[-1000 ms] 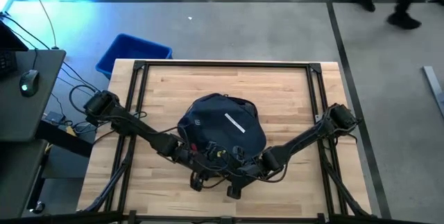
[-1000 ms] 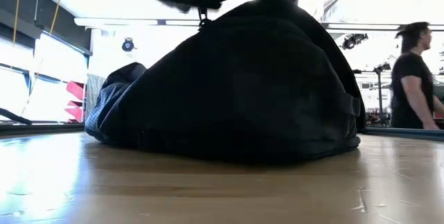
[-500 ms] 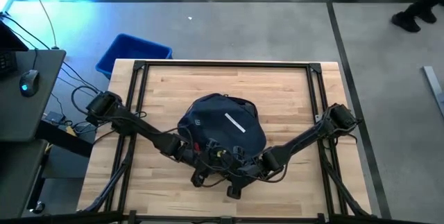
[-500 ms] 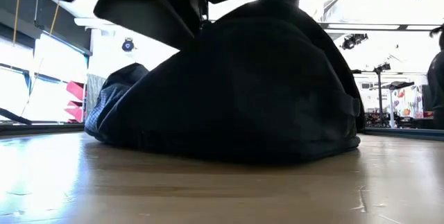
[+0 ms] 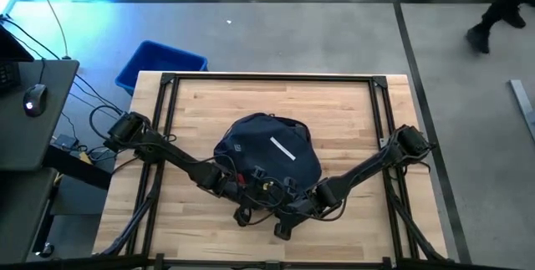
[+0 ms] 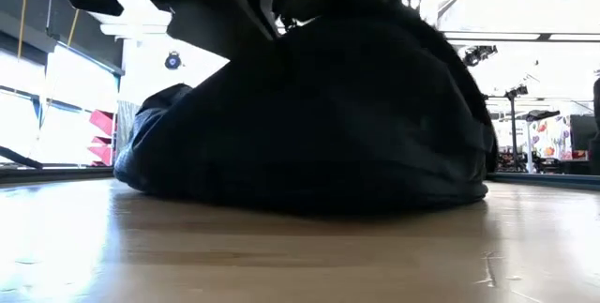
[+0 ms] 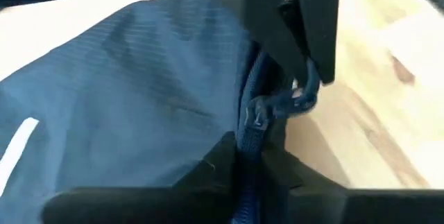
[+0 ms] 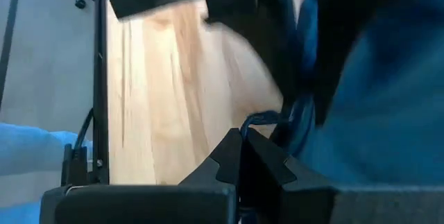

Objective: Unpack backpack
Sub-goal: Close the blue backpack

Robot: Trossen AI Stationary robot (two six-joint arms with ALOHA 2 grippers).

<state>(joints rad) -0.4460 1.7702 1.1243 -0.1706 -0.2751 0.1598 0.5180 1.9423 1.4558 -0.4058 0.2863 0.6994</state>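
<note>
the backpack (image 5: 267,157) is matt navy woven cloth; the table (image 5: 209,103) is smooth pale wood, framed in black metal.

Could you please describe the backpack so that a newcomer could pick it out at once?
Look at the middle of the wooden table: the backpack lies there, with the left hand and right hand at its near edge. It is a big, dark navy fabric mound bearing one white stripe.

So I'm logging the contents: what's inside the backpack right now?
Nothing shows: the backpack looks zipped, its fabric covering whatever it holds. Both grippers, left and right, sit at its zipper.
</note>
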